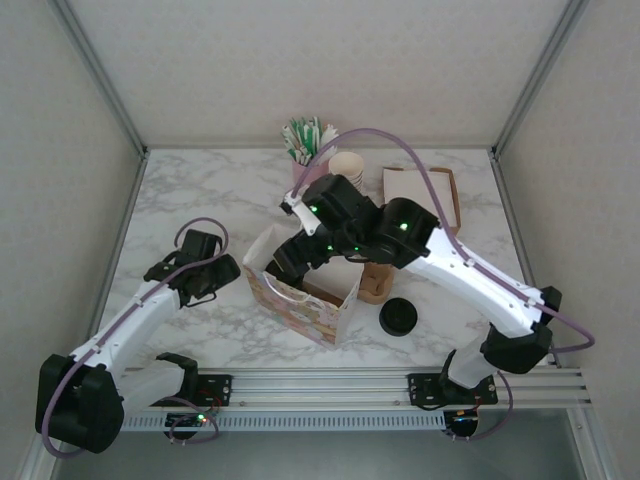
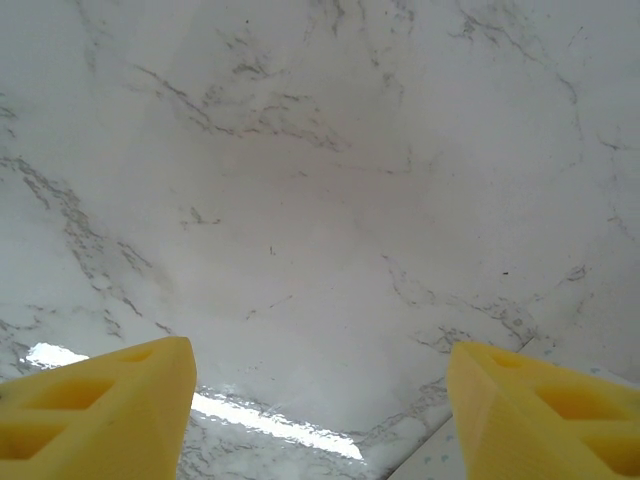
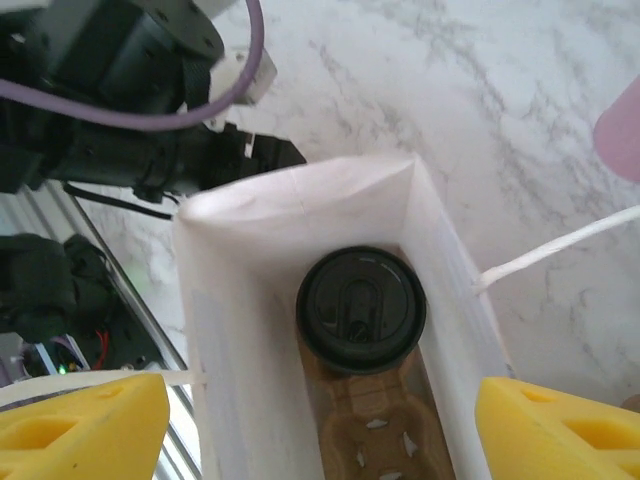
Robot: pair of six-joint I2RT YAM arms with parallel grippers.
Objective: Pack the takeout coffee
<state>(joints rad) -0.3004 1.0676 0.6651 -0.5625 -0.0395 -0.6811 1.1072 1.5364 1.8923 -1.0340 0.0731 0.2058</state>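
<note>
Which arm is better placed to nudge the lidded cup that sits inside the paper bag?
Right. The right gripper hangs over the paper bag, jaws open, the takeout coffee straight below. The left gripper faces bare marble table beside the bag.

- The table (image 2: 320, 200) is showing a marble-patterned top, smooth and glossy, catching a bright glare.
- The takeout coffee (image 3: 360, 310) is wearing a black plastic lid with a dull sheen.
- The bag (image 3: 240, 340) is looking like white paper, smooth and matt inside.
- The cup carrier (image 3: 375, 435) is looking like brown moulded pulp, rough and matt.
- The fingers (image 2: 100, 400) of the left gripper (image 2: 320, 348) and those of the right gripper (image 3: 322, 388) are showing as matt yellow plastic.
- The rail (image 1: 350, 385) is gleaming as ribbed bare metal.
</note>
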